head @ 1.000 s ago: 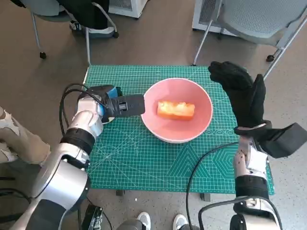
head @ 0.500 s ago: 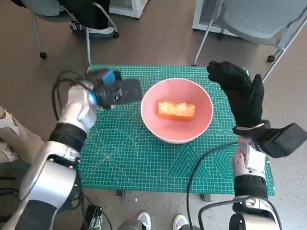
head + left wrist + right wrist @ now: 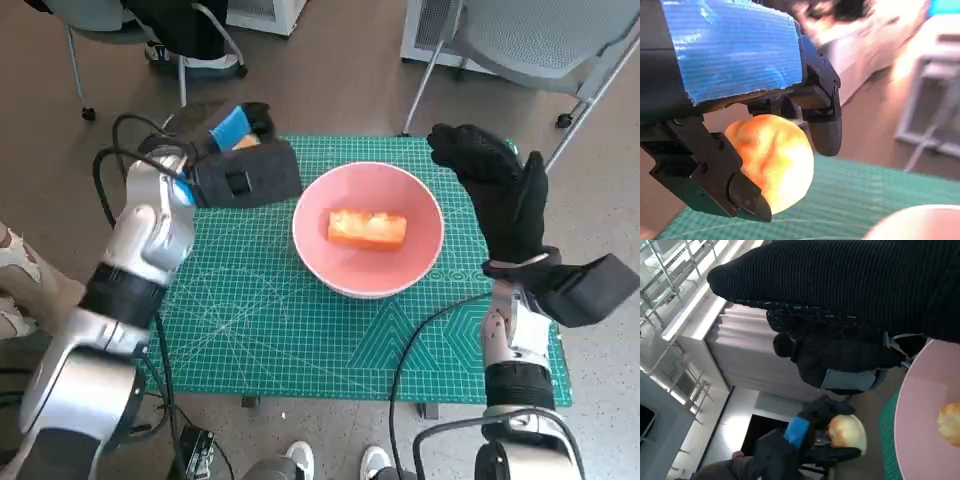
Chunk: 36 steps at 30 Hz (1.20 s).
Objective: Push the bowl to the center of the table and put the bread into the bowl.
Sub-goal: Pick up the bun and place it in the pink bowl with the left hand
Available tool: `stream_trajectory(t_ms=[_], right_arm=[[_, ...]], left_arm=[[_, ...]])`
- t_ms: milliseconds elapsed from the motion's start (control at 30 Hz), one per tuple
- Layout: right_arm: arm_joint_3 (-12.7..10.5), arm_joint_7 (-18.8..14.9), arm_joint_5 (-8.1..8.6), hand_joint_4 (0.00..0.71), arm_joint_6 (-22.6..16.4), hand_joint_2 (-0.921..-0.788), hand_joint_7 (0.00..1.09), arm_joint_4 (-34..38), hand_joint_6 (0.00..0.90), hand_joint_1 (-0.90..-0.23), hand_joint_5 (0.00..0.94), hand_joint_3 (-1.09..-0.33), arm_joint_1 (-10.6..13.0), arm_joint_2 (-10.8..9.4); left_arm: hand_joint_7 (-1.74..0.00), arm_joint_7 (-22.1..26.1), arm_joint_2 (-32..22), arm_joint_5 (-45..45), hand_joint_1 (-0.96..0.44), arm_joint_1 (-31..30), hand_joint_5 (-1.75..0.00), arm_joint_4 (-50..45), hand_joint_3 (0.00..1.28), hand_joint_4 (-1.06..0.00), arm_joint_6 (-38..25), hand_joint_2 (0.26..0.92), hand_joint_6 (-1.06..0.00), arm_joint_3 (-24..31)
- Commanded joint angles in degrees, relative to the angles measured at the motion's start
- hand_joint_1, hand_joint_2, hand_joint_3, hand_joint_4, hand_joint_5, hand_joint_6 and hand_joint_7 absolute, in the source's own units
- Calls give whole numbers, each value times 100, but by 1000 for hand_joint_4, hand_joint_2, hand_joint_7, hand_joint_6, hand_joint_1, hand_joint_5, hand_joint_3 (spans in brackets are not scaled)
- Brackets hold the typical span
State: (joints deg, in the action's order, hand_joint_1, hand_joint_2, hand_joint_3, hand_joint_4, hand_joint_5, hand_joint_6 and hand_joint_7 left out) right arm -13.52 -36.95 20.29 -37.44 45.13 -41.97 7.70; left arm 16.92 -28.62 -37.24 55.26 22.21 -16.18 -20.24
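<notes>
The pink bowl [image 3: 400,187] stands near the middle of the green mat [image 3: 290,330], with an orange piece of bread [image 3: 367,229] lying in it. My left hand [image 3: 238,165] is raised over the mat's back left corner, left of the bowl. It grips a round golden bread roll [image 3: 772,160] between its black fingers [image 3: 822,125]. The right wrist view shows that roll [image 3: 846,432] in the left hand [image 3: 797,437], beside the bowl's rim [image 3: 917,400]. My gloved right hand [image 3: 500,190] hovers right of the bowl, fingers spread, holding nothing.
A grey chair [image 3: 540,40] stands behind the table at the right, another chair [image 3: 180,30] at the back left. A person's leg [image 3: 30,290] is at the left edge and feet [image 3: 300,460] are by the front edge. A seated person [image 3: 840,360] shows in the right wrist view.
My left hand has risen from beside the bowl's left rim and swung back and to the left, carrying the roll. The bowl, its bread and my right hand have stayed put.
</notes>
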Motion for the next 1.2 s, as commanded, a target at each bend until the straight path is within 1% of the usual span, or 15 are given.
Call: stream_trajectory(t_ms=[33, 133, 233, 433, 533, 667, 833, 1100, 1200], right_arm=[[-6, 14, 10, 194, 44, -921, 501, 178, 67, -668, 3, -785, 28, -72], [-11, 2, 25, 194, 46, -921, 500, 172, 67, -666, 3, -786, 33, -77], [-18, -3, 37, 193, 50, -921, 500, 174, 67, -666, 3, -787, 34, -76], [-26, 19, 24, 193, 29, -921, 500, 149, 66, -663, 2, -786, 51, -68], [-28, 34, 17, 193, 24, -921, 500, 150, 66, -661, 2, -785, 51, -74], [-21, 65, -6, 193, -2, -921, 500, 161, 66, -661, 2, -783, 54, -98], [-19, 92, -44, 195, -72, -921, 500, 228, 68, -661, 2, -781, 45, -121], [-16, 128, -69, 196, -118, -921, 498, 259, 69, -660, 3, -783, 54, -119], [-29, 128, -55, 196, -117, -921, 498, 248, 69, -667, 2, -782, 75, -98]], left_arm=[[-891, 121, -256, 2, 2, -221, -1284, -1050, 96, -718, -6, 880, -742, 308], [-965, 129, -254, -2, 2, -276, -1227, -1203, 57, -738, 55, 901, -707, 362], [-1032, 122, -227, 7, 2, -287, -1164, -1225, 45, -759, 146, 906, -681, 385], [-1107, 139, -78, 3, 2, -278, -1097, -1207, 40, -777, 265, 908, -657, 315], [-1103, 226, 105, -80, 2, -302, -1102, -1390, 39, -778, 155, 908, -657, 165], [-1039, 396, 329, -221, 2, -312, -1163, -1702, 41, -763, -15, 907, -678, -21], [-1054, 539, 581, -287, 2, -270, -1146, -1898, 43, -769, -64, 905, -675, -202], [-1092, 499, 838, -268, 2, -87, -1113, -1502, 45, -775, 297, 903, -666, -358], [-1081, 479, 911, -258, 2, -17, -1146, -1303, 48, -762, 486, 907, -660, -419]])
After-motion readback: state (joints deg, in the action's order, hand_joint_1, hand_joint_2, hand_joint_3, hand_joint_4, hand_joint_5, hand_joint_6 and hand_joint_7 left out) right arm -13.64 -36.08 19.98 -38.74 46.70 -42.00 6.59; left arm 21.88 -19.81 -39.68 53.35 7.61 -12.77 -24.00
